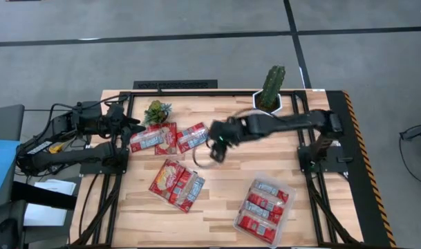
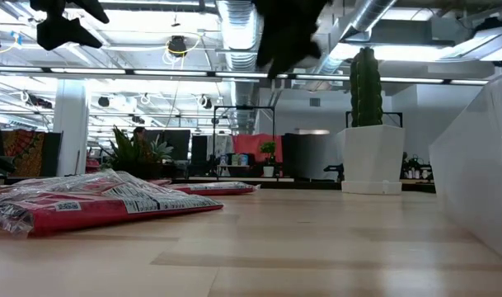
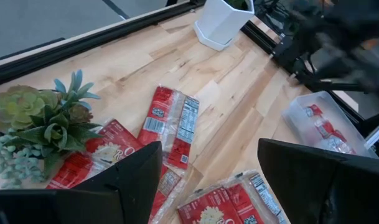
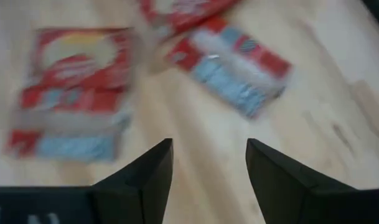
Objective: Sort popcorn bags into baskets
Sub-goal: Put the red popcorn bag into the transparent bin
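Wooden table (image 1: 224, 187): cactus pot (image 1: 269, 101) and succulent (image 1: 156, 111) flank scattered popcorn bags (image 1: 175, 185).

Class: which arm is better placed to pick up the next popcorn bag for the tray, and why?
Probably the right. Its claw is open over mid-table, beside the bag and on the tray's side. The left claw, also open, hangs at the table's far left over another bag, farther from the tray.

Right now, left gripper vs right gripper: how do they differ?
The left gripper sits at the table's left edge by the small plant; the right gripper reaches out over mid-table. The left is above popcorn bags, while the right is above bare wood beside a bag. Both are open and empty.
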### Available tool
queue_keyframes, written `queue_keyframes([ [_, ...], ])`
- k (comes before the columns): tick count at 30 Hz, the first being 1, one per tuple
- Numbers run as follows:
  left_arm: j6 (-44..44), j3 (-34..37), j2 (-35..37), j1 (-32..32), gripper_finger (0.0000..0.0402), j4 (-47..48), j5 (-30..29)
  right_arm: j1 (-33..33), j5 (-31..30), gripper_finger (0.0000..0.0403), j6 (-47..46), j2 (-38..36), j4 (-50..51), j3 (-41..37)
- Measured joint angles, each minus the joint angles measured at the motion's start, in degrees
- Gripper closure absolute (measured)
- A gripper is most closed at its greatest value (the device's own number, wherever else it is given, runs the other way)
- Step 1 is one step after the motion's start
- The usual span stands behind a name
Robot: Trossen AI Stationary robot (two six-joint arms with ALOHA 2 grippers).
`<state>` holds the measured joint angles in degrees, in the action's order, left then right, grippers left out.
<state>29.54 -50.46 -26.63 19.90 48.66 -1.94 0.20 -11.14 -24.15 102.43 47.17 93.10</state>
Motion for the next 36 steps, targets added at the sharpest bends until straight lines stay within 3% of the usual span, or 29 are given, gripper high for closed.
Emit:
queue_keyframes([
  [5, 0.0, 0.0, 0.0, 0.0, 0.0148, 0.1, -1.3, -8.2, 0.5, 0.0173, -4.1, 6.5, -7.1, 0.0],
  [9, 0.1, 0.0, 0.0, 0.0, 0.0148, 0.7, -2.0, -11.1, 0.7, 0.0173, -9.2, 12.6, -12.7, 0.0],
  [20, 0.6, 0.0, 0.0, 0.0, 0.0148, 1.4, -5.0, -11.8, 0.4, 0.0177, -18.1, 24.4, -18.4, 0.0],
  [25, 1.0, 0.0, 0.0, 0.0, 0.0148, 1.7, -5.2, -11.4, 0.4, 0.0187, -20.8, 25.9, -18.3, 0.1],
  [28, 1.2, 0.0, 0.0, 0.0, 0.0148, 1.7, -5.3, -11.0, -0.4, 0.023, -21.1, 25.9, -18.2, 0.1],
  [33, 1.3, 0.0, 0.0, 0.0, 0.0148, 1.7, -6.4, -10.9, 1.6, 0.037, -22.5, 25.9, -17.9, 0.1],
  [36, 1.3, 0.0, 0.0, 0.0, 0.0148, 1.7, -6.4, -10.8, 3.1, 0.0386, -23.5, 25.9, -17.6, 0.1],
])
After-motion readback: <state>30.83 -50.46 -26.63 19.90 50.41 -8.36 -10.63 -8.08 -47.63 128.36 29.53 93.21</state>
